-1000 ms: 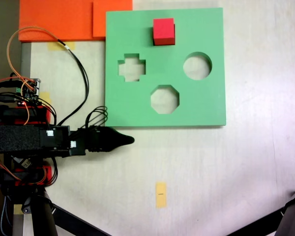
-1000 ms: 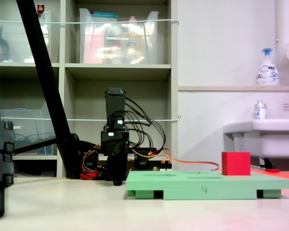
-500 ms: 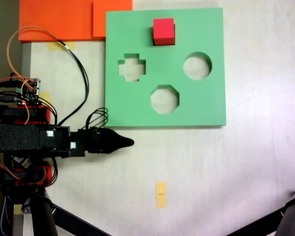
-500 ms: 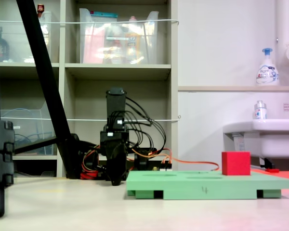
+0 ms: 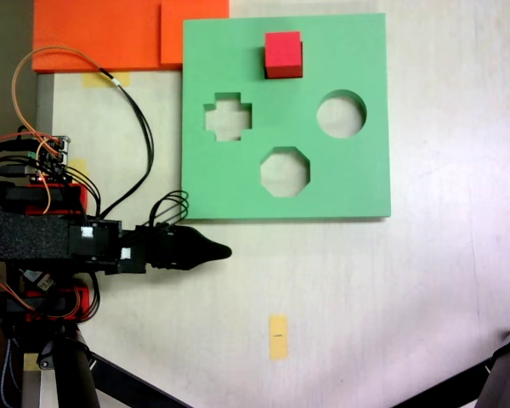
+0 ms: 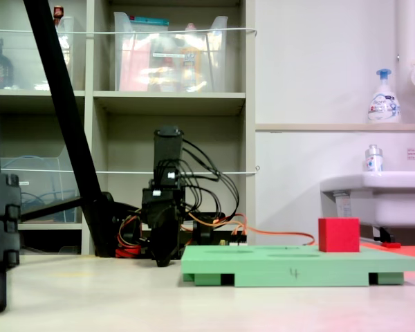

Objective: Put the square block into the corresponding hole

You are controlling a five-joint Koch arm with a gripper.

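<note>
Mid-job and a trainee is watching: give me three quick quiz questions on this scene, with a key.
1. True or false: the red block sits on the green board.
2. Which holes show in the board in the view from above: A) cross, round, octagon; B) three stars?
3. Fill in: in the view from above the hand is over the bare ____, off the board.

Key: 1 true; 2 A; 3 table.
</note>
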